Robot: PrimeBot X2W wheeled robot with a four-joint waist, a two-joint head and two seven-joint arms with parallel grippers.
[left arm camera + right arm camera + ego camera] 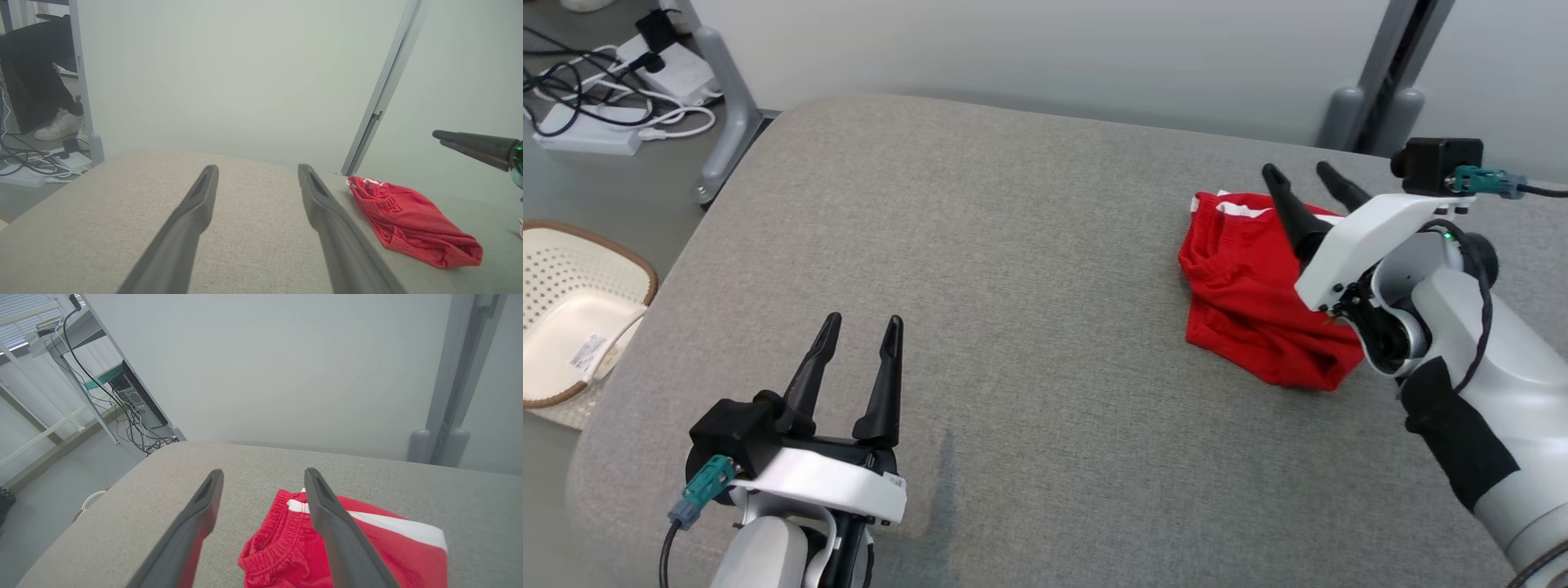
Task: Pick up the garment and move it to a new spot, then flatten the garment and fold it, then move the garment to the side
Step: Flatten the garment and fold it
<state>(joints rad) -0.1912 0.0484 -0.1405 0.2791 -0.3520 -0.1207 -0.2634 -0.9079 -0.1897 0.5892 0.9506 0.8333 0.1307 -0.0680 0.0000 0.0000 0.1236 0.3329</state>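
The garment (1250,294) is a pair of red shorts with a white stripe, lying crumpled on the right part of the grey padded table (1013,286). My right gripper (1297,172) hovers above the garment's far right side, open, with nothing between its fingers. From the right wrist the red garment (286,547) lies below and between the two fingers. My left gripper (863,322) stands open at the near left of the table, far from the garment. In the left wrist view the garment (408,220) lies to the right, with the right gripper's fingers (470,145) above it.
A white perforated basket (572,314) stands on the floor to the left of the table. Cables and power strips (613,90) lie on the floor at the far left. A grey post (1380,90) rises behind the table. A person's legs and shoe (57,122) are seen beyond the left corner.
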